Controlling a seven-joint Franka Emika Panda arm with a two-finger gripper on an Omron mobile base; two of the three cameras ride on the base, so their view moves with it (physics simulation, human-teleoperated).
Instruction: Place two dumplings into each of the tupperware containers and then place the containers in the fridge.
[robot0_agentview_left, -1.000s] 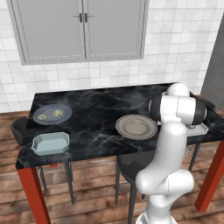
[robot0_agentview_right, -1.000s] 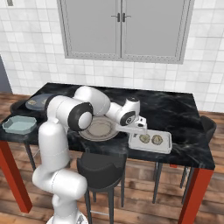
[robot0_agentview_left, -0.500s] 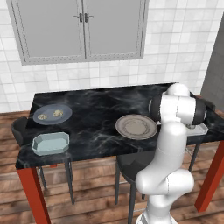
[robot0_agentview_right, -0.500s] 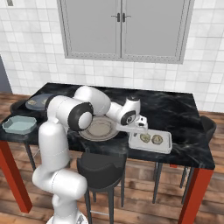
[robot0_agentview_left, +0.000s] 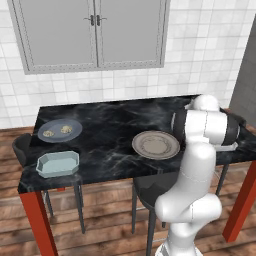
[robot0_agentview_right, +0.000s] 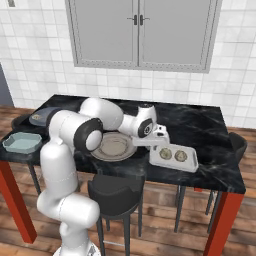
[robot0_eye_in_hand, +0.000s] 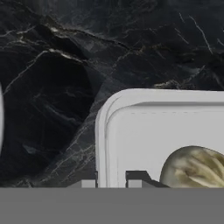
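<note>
The hand (robot0_agentview_right: 159, 141) is narrow, pinching the short end rim of the tub (robot0_agentview_right: 193, 163), which lies long-ways along the surface (robot0_agentview_right: 210, 125) front edge, with two dumplings (robot0_agentview_right: 173, 155) side by side.

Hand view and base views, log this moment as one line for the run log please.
gripper: shut on container rim | container: two dumplings inside | second container: empty, table's far end | blue-grey plate: two dumplings left

2 dumplings (robot0_agentview_right: 172, 154) in tub (robot0_agentview_right: 173, 158); other tub (robot0_agentview_left: 58, 164) w/o.
</note>
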